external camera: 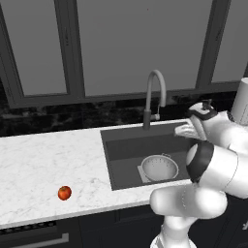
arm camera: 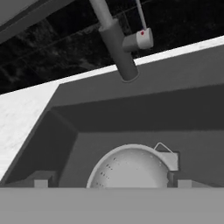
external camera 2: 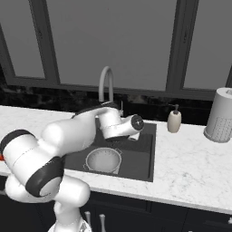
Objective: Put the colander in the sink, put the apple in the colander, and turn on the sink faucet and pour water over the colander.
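The silver colander (external camera: 160, 168) (external camera 2: 103, 160) (arm camera: 131, 168) sits upright on the bottom of the dark sink (external camera: 121, 150) (external camera 2: 141, 159) (arm camera: 131, 118), with nothing in it. On the white counter left of the basin lies the red apple (external camera: 64, 193). My gripper (external camera: 182, 130) (external camera 2: 132, 135) (arm camera: 113, 183) hangs over the sink's right part, above the colander and in front of the faucet (external camera: 154, 97) (external camera 2: 106, 84) (arm camera: 116, 43). It is open and holds nothing; its fingertips (arm camera: 41, 183) stand wide apart. No water runs from the spout. The faucet's small lever (arm camera: 142, 39) sticks out at the side.
A cream soap pump bottle (external camera 2: 174, 120) stands behind the sink's right corner. Further right is a tall white perforated cylinder (external camera 2: 220, 115) (external camera: 240, 101). The marble counter (external camera: 43, 164) stretches left and right of the basin. Dark windows and a black backsplash close off the back.
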You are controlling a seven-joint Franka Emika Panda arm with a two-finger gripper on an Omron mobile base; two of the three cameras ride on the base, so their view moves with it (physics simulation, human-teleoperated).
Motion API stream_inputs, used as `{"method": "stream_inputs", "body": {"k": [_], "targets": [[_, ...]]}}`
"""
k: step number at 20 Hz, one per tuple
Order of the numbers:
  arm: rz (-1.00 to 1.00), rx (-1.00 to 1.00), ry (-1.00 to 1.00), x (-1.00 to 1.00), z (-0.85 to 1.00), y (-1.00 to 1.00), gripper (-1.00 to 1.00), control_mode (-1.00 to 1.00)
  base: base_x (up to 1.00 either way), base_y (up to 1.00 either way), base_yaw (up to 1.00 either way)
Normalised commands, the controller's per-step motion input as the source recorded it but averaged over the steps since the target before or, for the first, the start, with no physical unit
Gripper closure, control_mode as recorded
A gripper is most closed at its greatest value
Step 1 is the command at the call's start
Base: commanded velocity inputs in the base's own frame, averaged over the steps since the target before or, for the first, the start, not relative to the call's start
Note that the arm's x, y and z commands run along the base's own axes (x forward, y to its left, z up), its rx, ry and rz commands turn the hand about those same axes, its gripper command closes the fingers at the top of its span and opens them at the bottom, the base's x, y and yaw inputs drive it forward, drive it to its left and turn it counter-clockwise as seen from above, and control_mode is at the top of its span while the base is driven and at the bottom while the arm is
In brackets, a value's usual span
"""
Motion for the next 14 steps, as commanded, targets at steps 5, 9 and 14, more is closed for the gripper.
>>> {"method": "stream_inputs", "body": {"k": [5, 9, 14], "targets": [[0.0, -0.09, -0.06, -0.81, 0.73, 0.0, -1.0, -1.0, 0.0, 0.0, 0.0], [0.0, -0.12, -0.01, -0.75, 0.5, 0.29, -1.0, -1.0, 0.0, 0.0, 0.0], [0.0, -0.13, 0.06, -0.43, 0.32, 0.7, -1.0, -1.0, 0.0, 0.0, 0.0]]}}
